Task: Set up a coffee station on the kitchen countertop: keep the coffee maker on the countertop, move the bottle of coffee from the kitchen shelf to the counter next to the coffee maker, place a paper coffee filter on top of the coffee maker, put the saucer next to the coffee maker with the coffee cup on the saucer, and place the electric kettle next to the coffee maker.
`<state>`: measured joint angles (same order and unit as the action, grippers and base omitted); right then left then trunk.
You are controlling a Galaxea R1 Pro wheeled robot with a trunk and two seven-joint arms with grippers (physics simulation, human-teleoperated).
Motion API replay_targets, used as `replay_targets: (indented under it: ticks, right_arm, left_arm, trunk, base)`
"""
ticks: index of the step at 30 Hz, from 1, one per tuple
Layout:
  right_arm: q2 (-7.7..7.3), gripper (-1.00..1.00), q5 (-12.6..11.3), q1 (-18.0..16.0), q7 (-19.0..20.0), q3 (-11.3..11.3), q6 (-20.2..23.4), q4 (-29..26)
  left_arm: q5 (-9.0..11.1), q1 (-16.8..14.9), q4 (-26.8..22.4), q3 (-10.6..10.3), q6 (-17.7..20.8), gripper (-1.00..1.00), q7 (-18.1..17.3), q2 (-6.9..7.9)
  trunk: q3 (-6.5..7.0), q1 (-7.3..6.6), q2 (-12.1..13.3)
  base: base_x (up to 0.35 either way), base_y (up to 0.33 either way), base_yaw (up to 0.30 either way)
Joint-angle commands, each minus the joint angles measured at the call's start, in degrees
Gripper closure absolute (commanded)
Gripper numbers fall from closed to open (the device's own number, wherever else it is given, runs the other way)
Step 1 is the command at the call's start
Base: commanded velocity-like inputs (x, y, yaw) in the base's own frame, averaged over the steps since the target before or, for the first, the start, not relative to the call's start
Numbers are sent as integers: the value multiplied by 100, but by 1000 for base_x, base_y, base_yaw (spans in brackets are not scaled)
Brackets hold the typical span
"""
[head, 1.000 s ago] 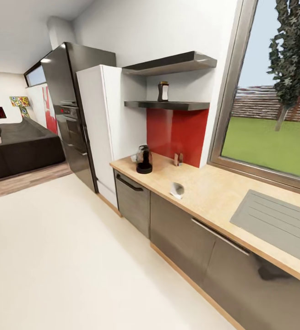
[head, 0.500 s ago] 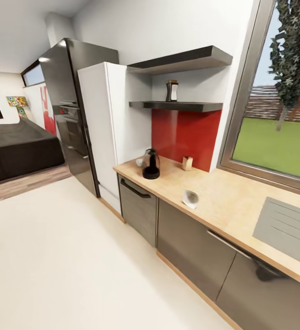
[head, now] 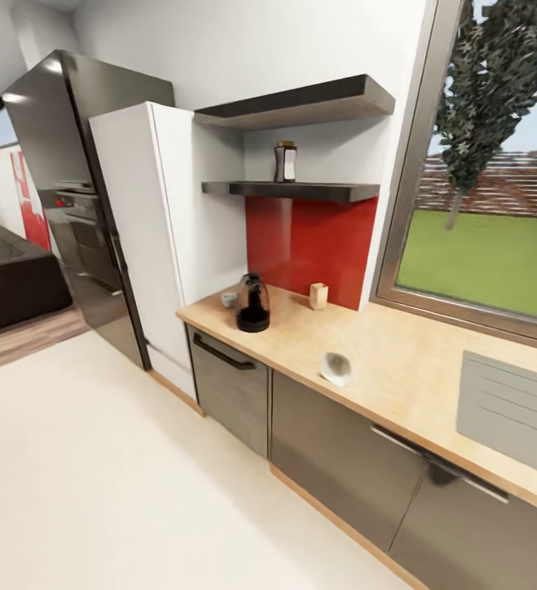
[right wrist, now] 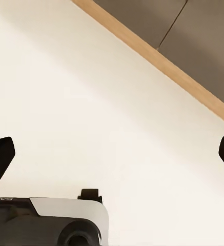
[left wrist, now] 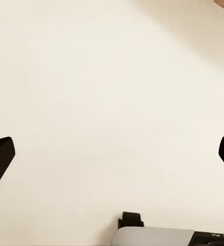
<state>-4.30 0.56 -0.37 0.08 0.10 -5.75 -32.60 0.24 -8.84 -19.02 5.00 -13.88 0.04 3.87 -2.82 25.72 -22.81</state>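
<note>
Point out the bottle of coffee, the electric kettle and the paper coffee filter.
bottle of coffee [head: 284, 162], head view, on its white label, standing on the lower shelf.
electric kettle [head: 253, 301], head view, on its smoky glass body.
paper coffee filter [head: 335, 368], head view, on the white cone near the countertop's front edge.

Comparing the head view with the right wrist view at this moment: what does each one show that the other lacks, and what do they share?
Head view: the kitchen countertop carrying the electric kettle and a white paper coffee filter, plus the bottle of coffee on the kitchen shelf, the red backsplash and the window.

Right wrist view: the right gripper, jaws wide apart with nothing between them, above the pale floor.

Shared: that floor, the grey cabinet fronts and their wood plinth.
</note>
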Motion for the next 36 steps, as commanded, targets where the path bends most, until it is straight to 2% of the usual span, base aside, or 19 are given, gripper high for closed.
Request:
replay_targets:
  ticks: [1,6,18,27,30,33,36]
  right_arm:
    - [-1,-100,6,-5,1,2,-13,0]
    - [-1,-100,6,-5,1,4,-13,0]
    - [6,-100,-2,-5,9,0,-13,-2]
    - [43,-100,-27,-7,7,-1,-13,-62]
    - [50,-100,-29,-7,8,-1,-8,-38]
    - [117,-100,-29,-7,14,3,-11,-52]
    - [387,-100,-18,-7,13,18,-10,-121]
  left_arm:
    - [2,-3,3,10,-18,-100,2,-1]
    - [2,-3,3,10,-18,-100,4,-1]
    - [-7,1,12,10,-18,-100,4,11]
    - [-46,1,14,17,-5,-100,4,49]
    - [-88,2,192,-13,22,-100,-11,88]
    - [-99,4,613,-39,25,-100,-13,209]
    - [-102,2,963,-48,61,-100,-13,335]
  trunk:
    - [-12,6,-11]
    - [-12,6,-11]
    - [-12,6,-11]
    - [-12,6,-11]
    - [-12,6,-11]
    - [-12,6,-11]
    - [-12,6,-11]
  base:
    - [274,234,-280]
    - [180,153,-280]
    - [9,7,-277]
    - [0,0,-57]
    - [0,0,-8]
    - [0,0,-2]
    - [0,0,0]
